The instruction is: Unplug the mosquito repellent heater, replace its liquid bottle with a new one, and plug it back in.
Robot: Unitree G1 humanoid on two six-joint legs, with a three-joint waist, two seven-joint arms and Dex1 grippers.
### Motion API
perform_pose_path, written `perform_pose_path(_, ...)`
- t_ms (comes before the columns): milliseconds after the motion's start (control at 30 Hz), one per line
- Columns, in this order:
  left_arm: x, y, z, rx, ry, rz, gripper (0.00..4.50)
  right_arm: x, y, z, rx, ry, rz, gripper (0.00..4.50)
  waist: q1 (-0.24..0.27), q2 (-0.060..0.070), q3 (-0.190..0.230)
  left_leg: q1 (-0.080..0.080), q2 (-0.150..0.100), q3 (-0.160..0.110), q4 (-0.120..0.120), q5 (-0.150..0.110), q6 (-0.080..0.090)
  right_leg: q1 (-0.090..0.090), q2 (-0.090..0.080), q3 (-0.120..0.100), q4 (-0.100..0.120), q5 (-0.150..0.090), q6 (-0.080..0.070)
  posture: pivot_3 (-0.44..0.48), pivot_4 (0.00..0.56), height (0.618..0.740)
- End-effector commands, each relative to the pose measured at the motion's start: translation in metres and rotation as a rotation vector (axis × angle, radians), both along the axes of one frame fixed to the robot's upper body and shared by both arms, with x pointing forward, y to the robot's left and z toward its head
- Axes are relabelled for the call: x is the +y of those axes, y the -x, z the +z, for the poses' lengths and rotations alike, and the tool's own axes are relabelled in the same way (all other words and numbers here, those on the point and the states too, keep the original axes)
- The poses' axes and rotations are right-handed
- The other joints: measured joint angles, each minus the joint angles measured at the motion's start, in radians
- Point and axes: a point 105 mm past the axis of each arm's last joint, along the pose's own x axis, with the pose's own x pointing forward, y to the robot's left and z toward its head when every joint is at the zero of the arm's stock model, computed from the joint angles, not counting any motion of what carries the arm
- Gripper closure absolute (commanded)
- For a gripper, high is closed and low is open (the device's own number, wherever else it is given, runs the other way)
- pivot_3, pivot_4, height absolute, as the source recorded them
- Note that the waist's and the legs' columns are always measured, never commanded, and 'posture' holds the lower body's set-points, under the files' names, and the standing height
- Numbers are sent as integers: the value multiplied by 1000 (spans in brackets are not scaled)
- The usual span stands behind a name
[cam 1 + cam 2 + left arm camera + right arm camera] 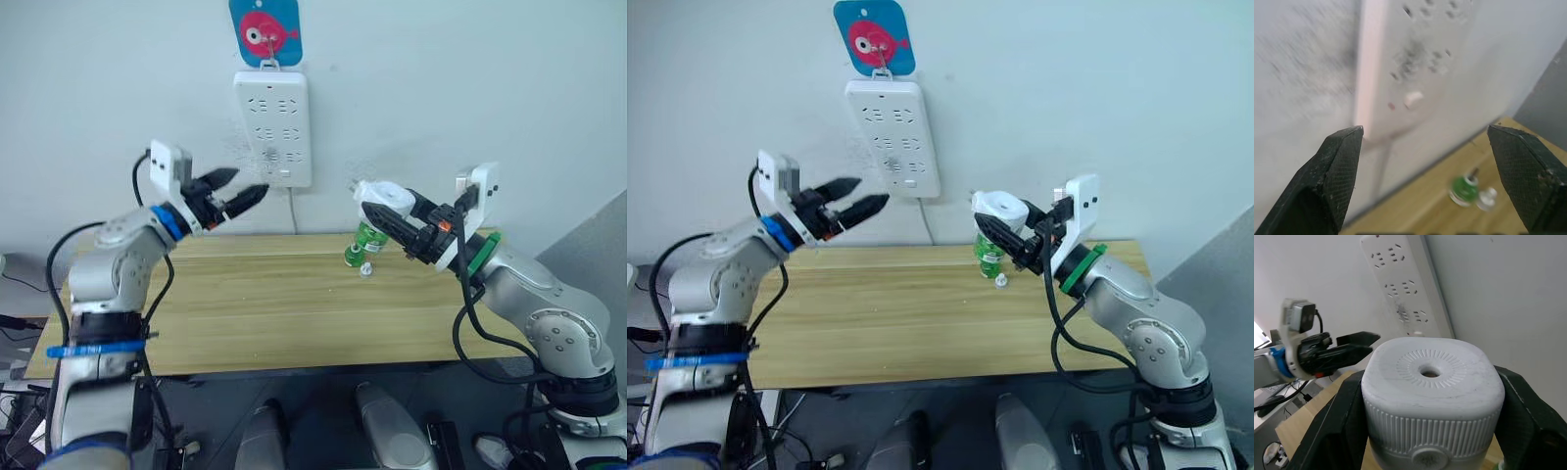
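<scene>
Left gripper: I see my left gripper [241,190] raised above the left part of the long light wooden table [245,313], its two black fingers spread apart and gripping nothing, their tips pointing at the lower left of the wall strip.

Power strip: the long white plastic power strip [273,125] hangs upright on the pale wall under a blue card with a pink fish [265,29]; its white cord [293,211] drops behind the table's back edge.

Old bottle: the tiny translucent green capless bottle [1465,188] with a thin dark wick stands on the table near the back edge, right of centre.

Cap: a small white screw cap [1487,198] lies on the wood just beside that bottle; I cannot tell whether they touch.

Heater: the small white rounded plastic heater [1431,399] with a ribbed skirt and a round hole in its domed top is off the strip, held in the air above and slightly right of the bottle.

Right gripper: my right gripper [392,226] is clamped on the heater, one black finger on each side of its body.
</scene>
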Motion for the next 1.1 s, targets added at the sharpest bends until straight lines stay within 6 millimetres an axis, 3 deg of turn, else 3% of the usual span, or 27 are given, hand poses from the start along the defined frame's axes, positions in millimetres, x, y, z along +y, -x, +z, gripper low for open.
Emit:
perform_pose_path(33,-1,-5,5,-20,-28,-31,181,5,5,17,-68,7,16,1511,1,0,0,0,0,0,-1,0,0,0,0,0,0,0,0,-272,217,740)
perform_pose_path(500,-11,-32,14,-34,-56,-111,181,12,7,23,-53,12,42,1511,11,0,0,0,0,-2,-5,0,0,-2,0,-3,1,0,0,-270,221,740)
perform_pose_path(733,-32,-34,17,-37,-50,-219,181,13,9,22,-46,9,54,1511,11,0,0,0,0,-3,-5,0,0,-2,0,-3,2,0,0,-279,222,740)
perform_pose_path(1100,-40,-37,27,-77,-46,-262,181,15,19,20,-16,-17,108,1511,9,0,0,0,0,-3,-5,0,0,-2,0,-3,2,0,0,-296,217,740)
